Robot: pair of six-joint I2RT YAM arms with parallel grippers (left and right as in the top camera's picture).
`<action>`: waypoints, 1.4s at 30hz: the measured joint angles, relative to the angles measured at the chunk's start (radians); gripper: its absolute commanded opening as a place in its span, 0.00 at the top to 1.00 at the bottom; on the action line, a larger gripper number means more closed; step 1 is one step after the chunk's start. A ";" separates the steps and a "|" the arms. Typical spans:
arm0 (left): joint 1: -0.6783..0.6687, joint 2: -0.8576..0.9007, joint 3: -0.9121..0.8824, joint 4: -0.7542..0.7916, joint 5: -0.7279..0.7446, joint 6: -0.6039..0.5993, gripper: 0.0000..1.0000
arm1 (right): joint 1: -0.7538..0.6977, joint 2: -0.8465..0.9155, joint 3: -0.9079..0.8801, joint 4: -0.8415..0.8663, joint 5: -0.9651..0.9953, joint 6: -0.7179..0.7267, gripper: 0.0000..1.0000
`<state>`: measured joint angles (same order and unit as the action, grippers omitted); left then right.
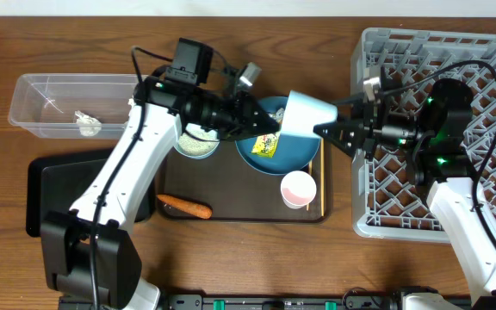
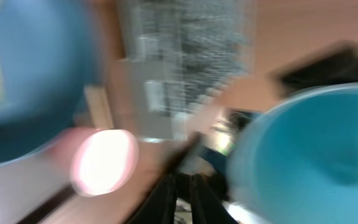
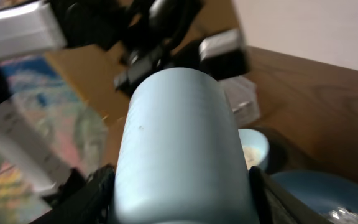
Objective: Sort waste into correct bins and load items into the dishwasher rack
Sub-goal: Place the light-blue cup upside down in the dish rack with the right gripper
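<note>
My right gripper [image 1: 327,131] is shut on the light blue cup [image 1: 304,116] and holds it tilted above the dark blue plate [image 1: 293,157]; in the right wrist view the cup [image 3: 182,143] fills the space between the fingers. The yellow wrapper [image 1: 267,145] lies on the plate. My left gripper [image 1: 250,127] hovers just left of the wrapper; its fingers [image 2: 185,190] look shut and empty in a blurred view. The pinkish-white cup [image 1: 298,188] stands upright on the brown tray. The white bowl [image 1: 198,143] holds rice. The carrot [image 1: 184,207] lies at the tray's front left.
The grey rack [image 1: 455,60] is at the right, under my right arm. The clear tub [image 1: 37,95] at the far left holds the white tissue [image 1: 87,124]. The black tray [image 1: 48,194] lies in front of it. A chopstick [image 1: 322,176] lies along the brown tray's [image 1: 248,211] right edge.
</note>
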<state>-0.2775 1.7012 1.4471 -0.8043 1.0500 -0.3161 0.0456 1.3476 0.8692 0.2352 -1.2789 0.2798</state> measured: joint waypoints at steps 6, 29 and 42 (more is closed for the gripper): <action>0.063 -0.018 -0.002 -0.108 -0.318 0.010 0.89 | 0.000 -0.002 0.000 -0.008 0.189 0.050 0.89; 0.094 -0.127 -0.002 -0.128 -0.560 0.029 0.89 | -0.363 -0.273 0.241 -1.056 1.280 -0.206 0.99; 0.094 -0.127 -0.001 -0.145 -0.560 0.033 0.89 | -0.809 -0.064 0.242 -0.956 1.277 -0.232 0.99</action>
<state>-0.1833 1.5745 1.4460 -0.9497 0.4900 -0.2832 -0.7631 1.2839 1.1114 -0.7204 -0.0021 0.0483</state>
